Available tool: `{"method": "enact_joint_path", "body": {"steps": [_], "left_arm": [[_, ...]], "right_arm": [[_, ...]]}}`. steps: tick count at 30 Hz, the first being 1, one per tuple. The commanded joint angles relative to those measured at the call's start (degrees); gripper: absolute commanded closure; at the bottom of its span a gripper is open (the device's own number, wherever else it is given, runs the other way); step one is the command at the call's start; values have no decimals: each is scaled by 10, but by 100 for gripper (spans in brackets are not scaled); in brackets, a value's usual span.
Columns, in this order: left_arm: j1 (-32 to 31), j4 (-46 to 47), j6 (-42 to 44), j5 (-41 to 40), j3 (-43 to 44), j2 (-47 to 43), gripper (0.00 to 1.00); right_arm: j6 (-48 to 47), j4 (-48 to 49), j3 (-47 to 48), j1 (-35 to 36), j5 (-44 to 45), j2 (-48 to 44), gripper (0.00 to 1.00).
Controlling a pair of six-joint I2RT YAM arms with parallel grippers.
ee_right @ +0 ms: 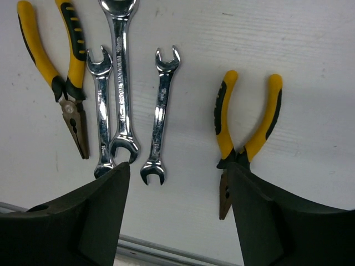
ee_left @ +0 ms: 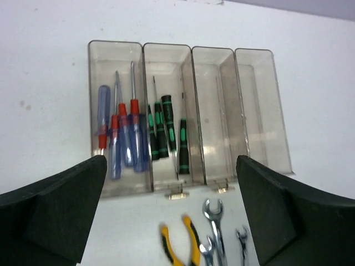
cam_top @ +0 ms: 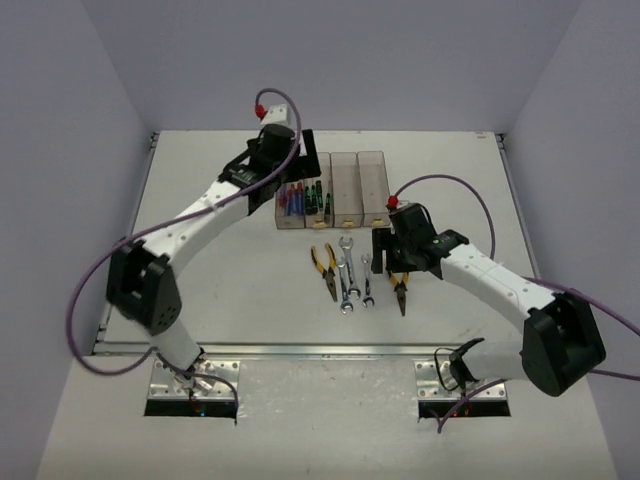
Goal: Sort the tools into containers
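Left gripper [ee_left: 171,159] is hovering wide open, holding nothing, above the row of bins [ee_left: 213,49] — blue-and-red screwdrivers [ee_left: 119,138] are lying in the leftmost bin, green-and-black screwdrivers [ee_left: 166,130] in the next. Right gripper [ee_right: 177,169], less widely spread and empty, is hanging over three wrenches [ee_right: 119,83] lying between two yellow-handled pliers [ee_right: 244,138] on the table [ee_right: 310,66].

Left wrist view: pliers [ee_left: 192,244], wrenches [ee_left: 216,235] partly beyond bottom edge
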Motion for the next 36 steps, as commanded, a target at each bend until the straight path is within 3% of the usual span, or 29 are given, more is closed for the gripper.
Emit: {"method": "enact_joint_path", "body": {"steps": [1,2,5,9,14,19,28,34,36], "left_arm": [[-1,28,-84,-9,-145,-201,0],[-2,34,-99,-2,-196,-281,0],[-1,33,-125,5,-297,-393,0],[-3,4,-124,42,-366,-473,0],[-4,-130,-83,43,-338,-512,0],[-3,-161,-38,7,-363,-608,0],[-3,-146,-36,0,-404,-645,0],[-3,-144,-35,5,-407,-656,0],[-3,-143,-35,6,-409,-659,0]], "right_arm": [[28,5,33,23,26,31,33],[32,6,36,31,30,44,37],[41,13,40,40,40,75,45],[50,14,59,56,60,129,50],[66,0,95,77,94,193,50],[77,-12,126,83,99,250,56],[91,-27,135,88,95,302,62],[98,-24,116,88,85,316,84],[98,-21,114,87,81,315,87]]}}
